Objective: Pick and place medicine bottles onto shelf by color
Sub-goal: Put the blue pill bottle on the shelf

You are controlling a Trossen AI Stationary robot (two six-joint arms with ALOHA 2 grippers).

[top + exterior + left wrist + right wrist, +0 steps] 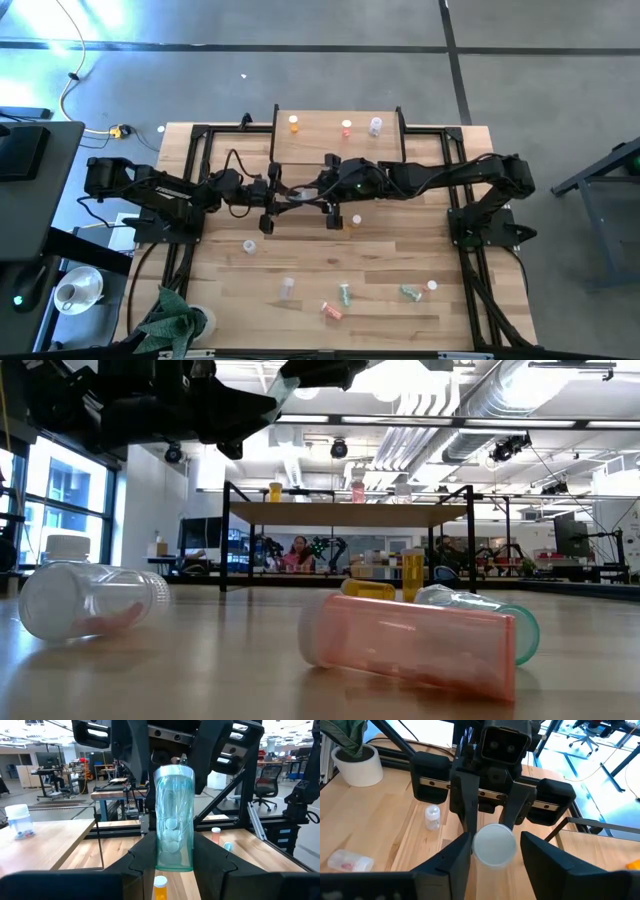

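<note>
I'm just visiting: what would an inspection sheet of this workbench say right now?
Surface: light wooden table, no spills seen.
Job's things: shelf carries an orange bottle, a pink bottle and a clear bottle; several loose bottles lie on the table.
Clutter: potted plant at a table corner.
Pincers: left pincer shut on a greenish bottle; right pincer open around that bottle's end.
Cables: yellow cable on the floor.
Surroundings: a person seated beyond the table.
</note>
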